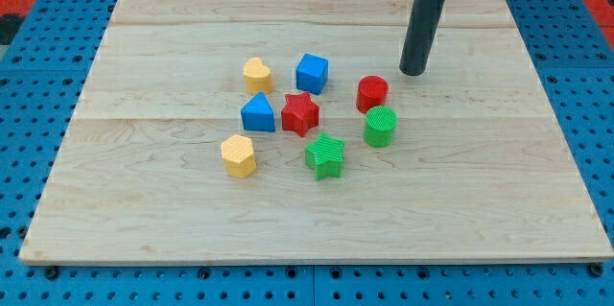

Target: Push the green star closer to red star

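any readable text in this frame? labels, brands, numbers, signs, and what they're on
None: no text, number or logo can be read anywhere.
Blocks, e.g. green star and red star: plain ribbed faces, no markings.
Wooden board: bare grain only.
Blue pegboard: holes only.
Rod above my tip: plain dark, no label; the tip sits toward the view's top right of the red cylinder.

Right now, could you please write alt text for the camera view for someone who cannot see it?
A green star sits just below-right of a red star among coloured blocks on a wooden board. My tip rests near the view's top right, above a red cylinder and green cylinder, touching no block.
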